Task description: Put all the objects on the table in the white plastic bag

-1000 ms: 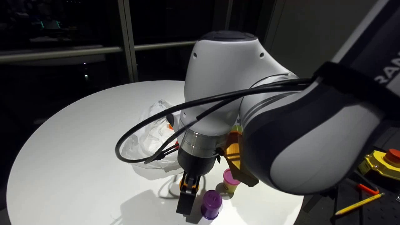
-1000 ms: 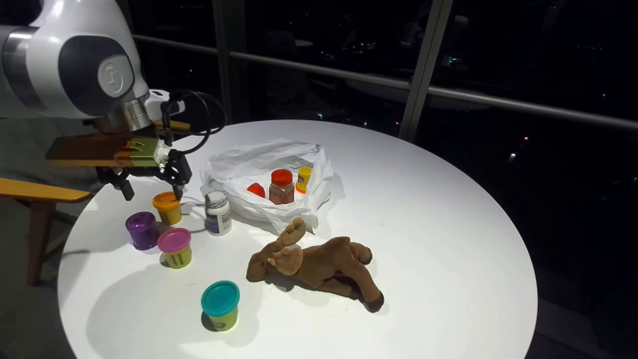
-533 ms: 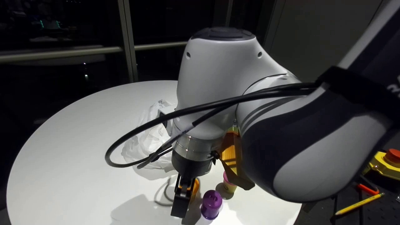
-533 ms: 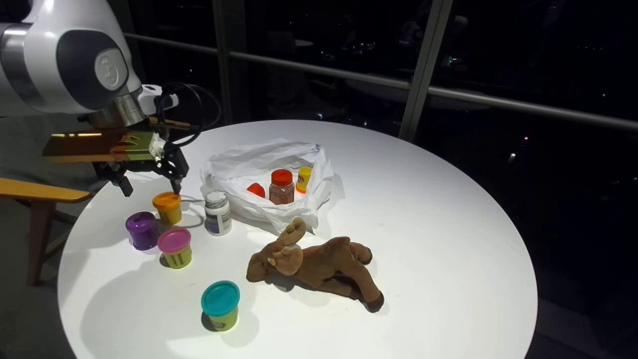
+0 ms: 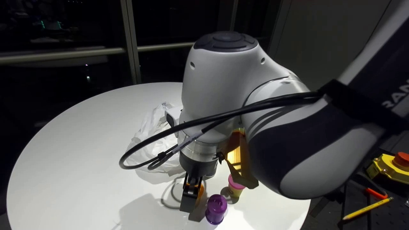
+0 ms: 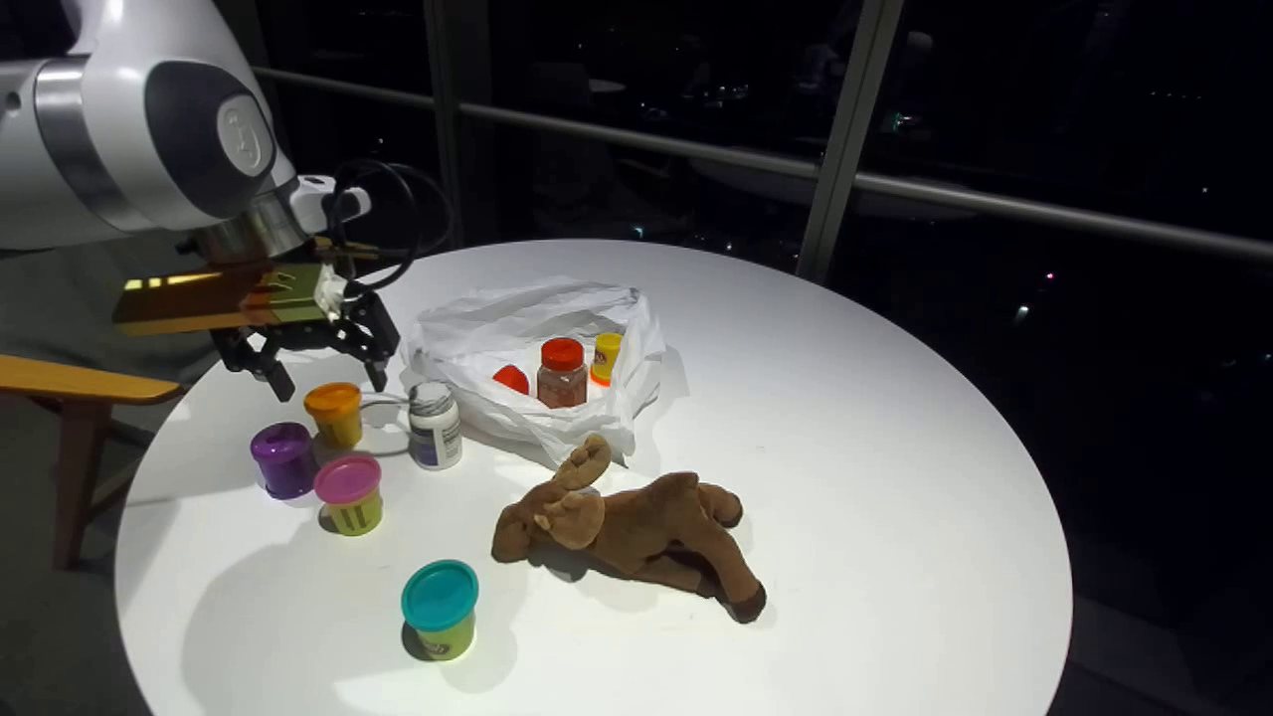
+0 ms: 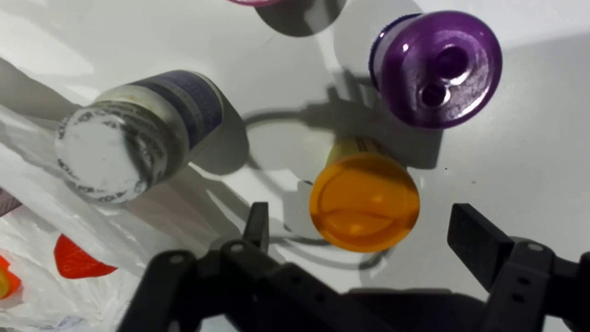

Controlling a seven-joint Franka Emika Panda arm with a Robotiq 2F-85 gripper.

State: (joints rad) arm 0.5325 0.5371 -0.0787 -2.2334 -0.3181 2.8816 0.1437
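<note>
My gripper (image 7: 361, 214) is open and empty. In the wrist view its fingertips stand on either side of the orange-lidded tub (image 7: 364, 203), apart from it. In an exterior view the gripper (image 6: 331, 384) is just above that tub (image 6: 335, 413). A purple tub (image 6: 284, 460), a pink-lidded tub (image 6: 349, 492), a teal-lidded tub (image 6: 441, 607), a white bottle (image 6: 435, 428) and a brown plush moose (image 6: 636, 522) are on the table. The white plastic bag (image 6: 497, 323) lies open, holding a red-lidded jar (image 6: 563, 376), a yellow tub (image 6: 606, 356) and a red item (image 6: 512, 378) partly hidden.
The purple tub (image 7: 440, 69) is close beside the orange-lidded one, and the white bottle (image 7: 138, 138) stands between it and the bag (image 7: 92, 221). A thin grey loop or its shadow (image 5: 166, 201) shows on the round white table (image 5: 80, 159). A wooden chair (image 6: 80, 383) stands beside the table.
The gripper shifts slightly left, then back right and a little lower in the exterior view with the moose, over the orange-lidded tub. It stays open. The objects have not moved.
</note>
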